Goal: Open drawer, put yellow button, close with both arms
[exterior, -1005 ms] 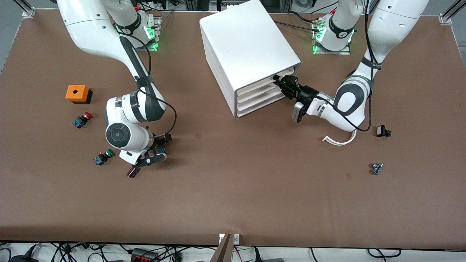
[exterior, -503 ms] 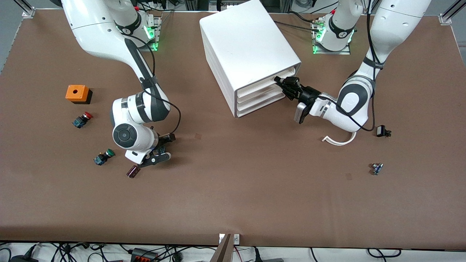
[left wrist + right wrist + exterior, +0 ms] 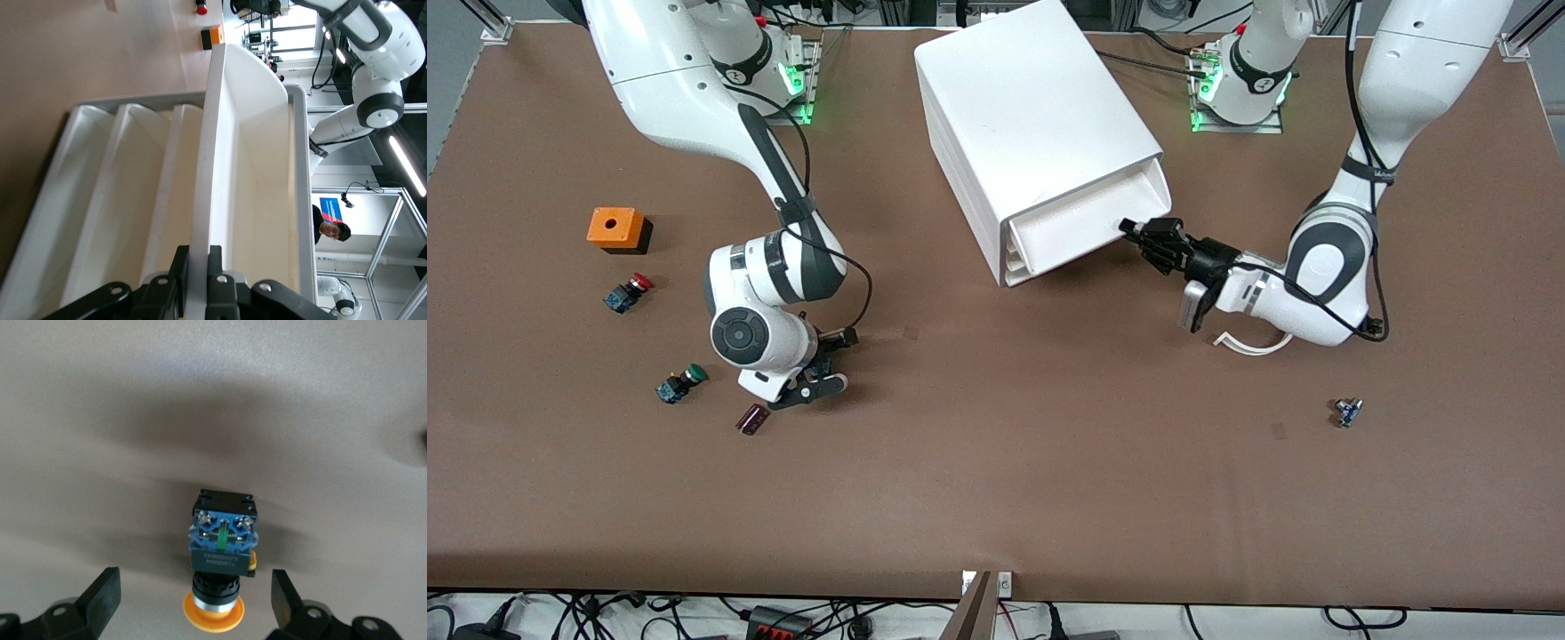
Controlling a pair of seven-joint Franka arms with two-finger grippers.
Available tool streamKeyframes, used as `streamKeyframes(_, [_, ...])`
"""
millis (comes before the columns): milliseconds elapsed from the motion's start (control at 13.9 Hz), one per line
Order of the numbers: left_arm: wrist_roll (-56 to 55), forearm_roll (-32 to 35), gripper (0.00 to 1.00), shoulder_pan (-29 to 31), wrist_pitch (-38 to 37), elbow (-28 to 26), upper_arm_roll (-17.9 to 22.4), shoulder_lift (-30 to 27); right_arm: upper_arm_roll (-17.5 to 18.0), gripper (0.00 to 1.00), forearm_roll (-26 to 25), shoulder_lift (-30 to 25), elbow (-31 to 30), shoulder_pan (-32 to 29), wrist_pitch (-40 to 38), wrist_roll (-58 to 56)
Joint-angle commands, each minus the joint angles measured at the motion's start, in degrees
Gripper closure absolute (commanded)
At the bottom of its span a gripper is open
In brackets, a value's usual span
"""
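Observation:
The drawer (image 3: 1080, 220), the top one of the white cabinet (image 3: 1032, 107), stands partly pulled out and shows an empty white inside. My left gripper (image 3: 1138, 234) is shut on the drawer's front wall; the left wrist view shows its jaws (image 3: 197, 257) pinching that thin wall, with the drawer (image 3: 257, 167) running away from them. The yellow button (image 3: 221, 550) lies on its side on the brown table, with its yellow-orange cap toward my right gripper (image 3: 195, 590). That gripper is open, with one finger on each side of the cap and not touching it. In the front view the right gripper (image 3: 829, 361) hides the button.
Toward the right arm's end lie an orange box (image 3: 615, 228), a red-capped button (image 3: 628, 292), a green-capped button (image 3: 679, 384) and a small dark piece (image 3: 752, 419). A white curved strip (image 3: 1249, 345) lies under the left arm, and a small blue part (image 3: 1348, 412) lies nearer the camera.
The left gripper has pulled the top drawer out of the cabinet, and the left arm has drawn back with it. The right gripper has come down slightly, low over the table.

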Motion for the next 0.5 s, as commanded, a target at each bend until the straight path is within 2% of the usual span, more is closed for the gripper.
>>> streamKeyframes(0, [-3.0, 2.6, 0.99, 1.0, 0.4, 6.4, -0.2, 4.8, -0.2, 0.0, 0.8, 0.7, 0.4, 0.1, 1.1, 0.5])
streamKeyframes(287, [-4.5, 3.5, 0.99, 1.3, 0.4, 8.1, -0.2, 5.4, -0.2, 0.03, 0.8, 1.5, 1.3, 0.0, 1.3, 0.5])
streamKeyframes(359, [-4.6, 3.5, 0.93, 1.3, 0.3, 8.1, -0.2, 5.2, -0.2, 0.04, 0.8, 1.6, 1.3, 0.0, 1.4, 0.5])
streamKeyframes(431, [-4.8, 3.5, 0.56, 1.4, 0.3, 8.1, -0.2, 5.2, -0.2, 0.07, 0.7, 1.6, 1.3, 0.0, 1.9, 0.5])
